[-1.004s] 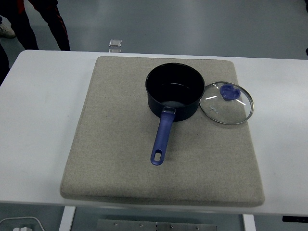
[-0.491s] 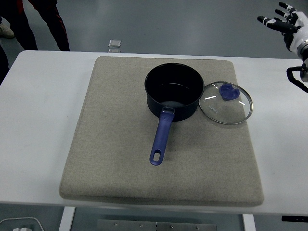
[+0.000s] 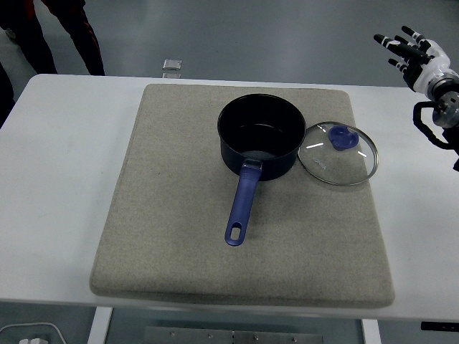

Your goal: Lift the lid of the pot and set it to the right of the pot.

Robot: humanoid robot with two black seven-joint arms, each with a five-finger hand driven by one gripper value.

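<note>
The glass pot lid (image 3: 339,153) is lying flat on the grey mat (image 3: 179,236), touching the right side of the open saucepan (image 3: 261,137). It is sitting down and left of the right robot hand (image 3: 409,49), which is hovering beyond the counter's (image 3: 57,179) far right corner, fingers spread, holding nothing.

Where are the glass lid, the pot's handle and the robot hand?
glass lid (image 3: 339,153), head view, on the glass below its blue knob
pot handle (image 3: 242,203), head view, mid-shaft
right robot hand (image 3: 410,50), head view, spread fingers
</note>
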